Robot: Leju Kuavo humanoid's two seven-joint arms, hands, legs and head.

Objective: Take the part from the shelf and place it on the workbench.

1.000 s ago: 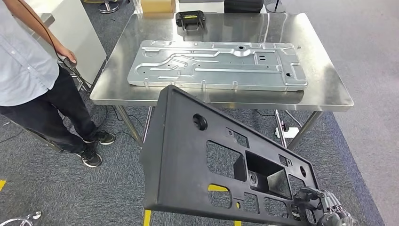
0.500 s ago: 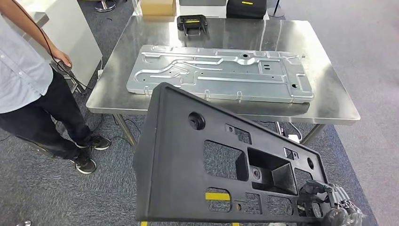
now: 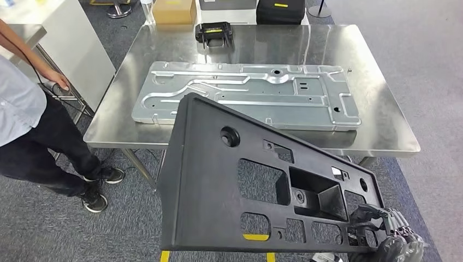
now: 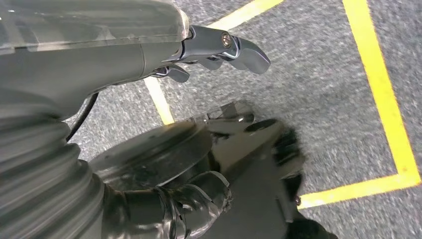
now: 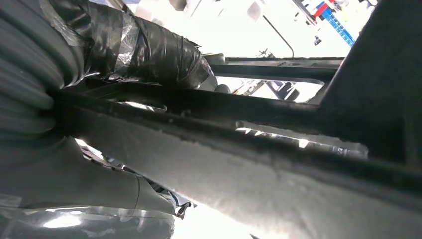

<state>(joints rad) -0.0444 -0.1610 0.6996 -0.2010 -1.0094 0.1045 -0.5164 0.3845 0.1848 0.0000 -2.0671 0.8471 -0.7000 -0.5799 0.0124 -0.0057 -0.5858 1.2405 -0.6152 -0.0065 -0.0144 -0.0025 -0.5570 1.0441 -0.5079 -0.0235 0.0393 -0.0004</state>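
A: Where is the part?

B: The black part [image 3: 235, 185] is up in the air, tilted, in front of the near edge of the worktop [image 3: 382, 117], from about 6 to 4 o'clock in the head view. It hides the middle of that edge.

A: Who has hold of it?

B: The right robot hand [image 3: 382, 232] grips its lower corner at 5 o'clock, dark fingers [image 3: 364, 214] hooked through a cutout. The right wrist view shows a taped finger [image 5: 149, 50] curled over a bar of the part [image 5: 278, 164].

A: And the left robot hand?

B: The left robot hand [image 4: 219, 50] hangs over grey carpet with yellow lines [image 4: 378, 79], fingers apart, holding nothing.

A: What lies on the worktop?

B: A silver plate [image 3: 245, 95] lies flat across the middle. A small black and yellow case [image 3: 214, 34] sits at 12 o'clock of it, near the far edge. A cardboard box [image 3: 173, 11] stands beyond, at 11 o'clock.

A: Anyone near?

B: A person [image 3: 27, 125] stands at 9 o'clock, one hand [image 3: 54, 82] holding a small corded device.
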